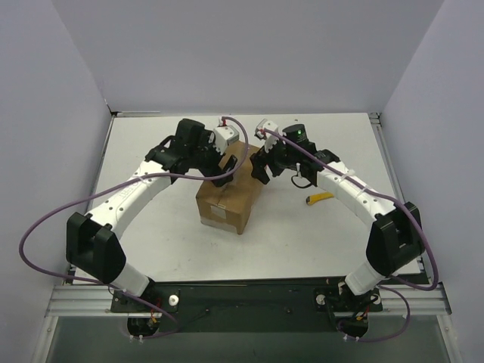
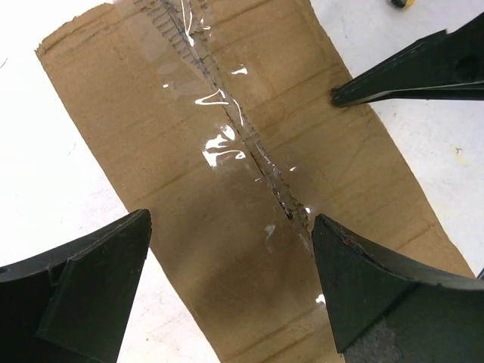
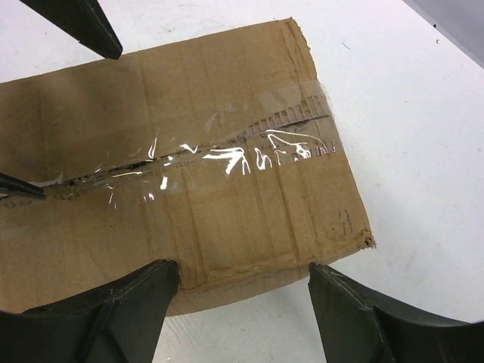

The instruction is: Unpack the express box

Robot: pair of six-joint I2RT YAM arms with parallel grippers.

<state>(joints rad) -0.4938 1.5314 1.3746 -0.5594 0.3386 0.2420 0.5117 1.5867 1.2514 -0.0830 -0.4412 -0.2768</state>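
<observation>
The express box, a brown cardboard carton with its flaps down, lies in the middle of the table, a white label on its near side. Clear tape runs along the top seam, where a ragged slit shows. My left gripper hovers open over the box's far left part, its fingers straddling the top, nothing between them. My right gripper is open over the far right end, its fingertips at the box's edge, holding nothing.
A small yellow utility knife lies on the table right of the box, under my right forearm. White walls close the table at left, back and right. Purple cables loop from both arms.
</observation>
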